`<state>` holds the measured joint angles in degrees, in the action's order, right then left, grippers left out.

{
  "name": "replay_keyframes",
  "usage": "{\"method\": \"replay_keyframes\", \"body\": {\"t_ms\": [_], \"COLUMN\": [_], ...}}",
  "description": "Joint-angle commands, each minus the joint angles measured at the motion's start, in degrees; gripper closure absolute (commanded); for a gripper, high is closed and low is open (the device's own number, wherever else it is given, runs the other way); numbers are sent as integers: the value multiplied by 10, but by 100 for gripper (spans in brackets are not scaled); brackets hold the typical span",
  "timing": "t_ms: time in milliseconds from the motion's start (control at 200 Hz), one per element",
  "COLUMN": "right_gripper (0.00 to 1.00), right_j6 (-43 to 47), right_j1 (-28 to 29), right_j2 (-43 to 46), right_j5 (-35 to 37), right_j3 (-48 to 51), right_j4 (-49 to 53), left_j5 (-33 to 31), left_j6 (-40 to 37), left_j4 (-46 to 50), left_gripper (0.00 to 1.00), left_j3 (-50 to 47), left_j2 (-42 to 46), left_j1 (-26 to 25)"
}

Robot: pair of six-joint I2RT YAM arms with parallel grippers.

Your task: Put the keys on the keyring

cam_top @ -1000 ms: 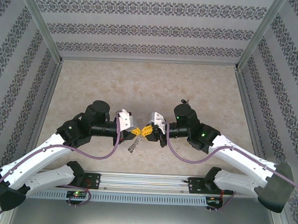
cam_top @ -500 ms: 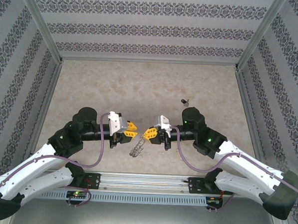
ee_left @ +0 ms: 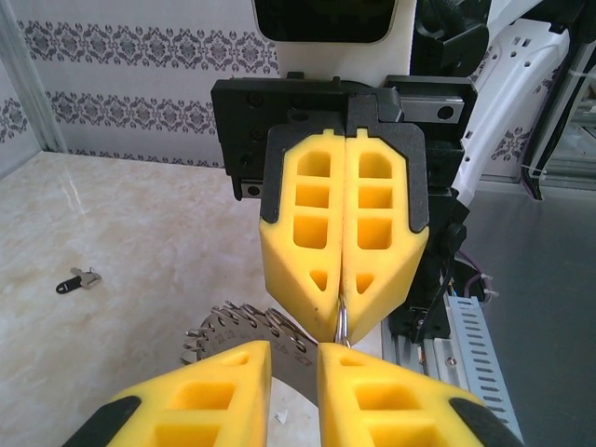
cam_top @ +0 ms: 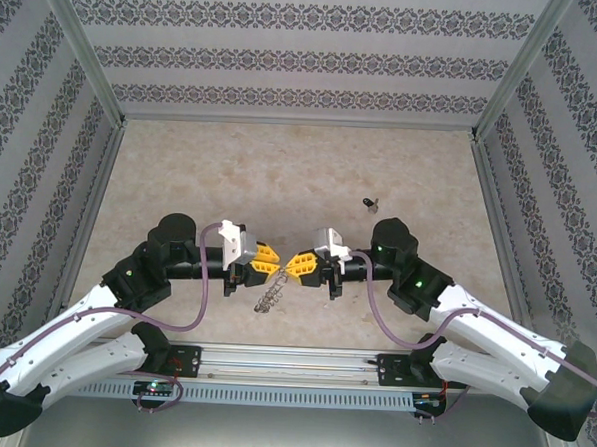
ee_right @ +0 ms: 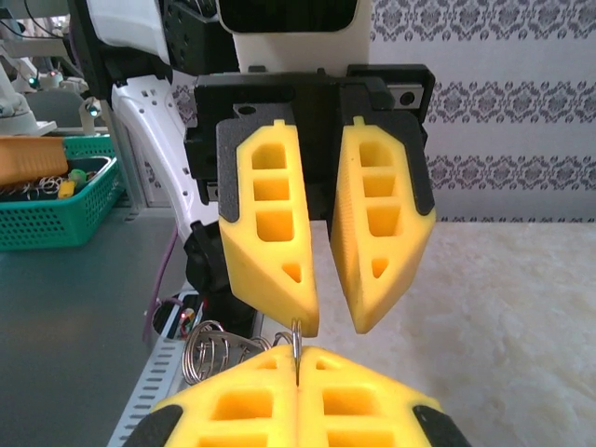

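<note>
Under the right tool (cam_top: 292, 266) hangs the grey keyring (cam_top: 269, 298), fringed with loops.

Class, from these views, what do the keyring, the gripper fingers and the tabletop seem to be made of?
Keyring: likely metal, grey with bright glints on its wire loops.
Fingers of the right gripper: probably moulded plastic or firm foam, matte yellow with hollow cells.
Tabletop: marble-look beige, mottled; possibly laminate.

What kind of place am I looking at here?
Probably a robotics lab test booth: a beige marble-look tabletop boxed in by patterned wall panels, two white robot arms bolted at its near edge, a green plastic basket of clutter outside.
</note>
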<state>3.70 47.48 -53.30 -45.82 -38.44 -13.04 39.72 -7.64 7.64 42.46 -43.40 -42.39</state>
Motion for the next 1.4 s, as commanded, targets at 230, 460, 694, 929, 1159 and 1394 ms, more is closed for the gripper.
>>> {"method": "replay_keyframes", "body": {"t_ms": [230,460,694,929,1159,1394], "right_gripper": [100,100,100,100,100,100], "right_j6": [-31,-38,-39,-42,-42,-43], "right_j1": [-5,-11,-12,-13,-12,-11], "right_j2": [17,29,27,19,12,2], "right_j5": [2,2,3,0,-5,-13], "right_j3": [16,24,27,27,24,21], "right_j4": [-88,-99,-101,-106,-105,-105], "left_j5": [23,26,36,51,59,60], "left_j6": [7,12,15,19,27,33], "left_j4": [-18,-25,-36,-52,-77,-99], "left_gripper": [83,83,83,83,83,83], "left_j3": [-6,-11,-7,1,1,-1], "left_j2": [12,13,9,-6,-14,-24], "left_j1": [-3,-3,-4,-3,-3,-3]}}
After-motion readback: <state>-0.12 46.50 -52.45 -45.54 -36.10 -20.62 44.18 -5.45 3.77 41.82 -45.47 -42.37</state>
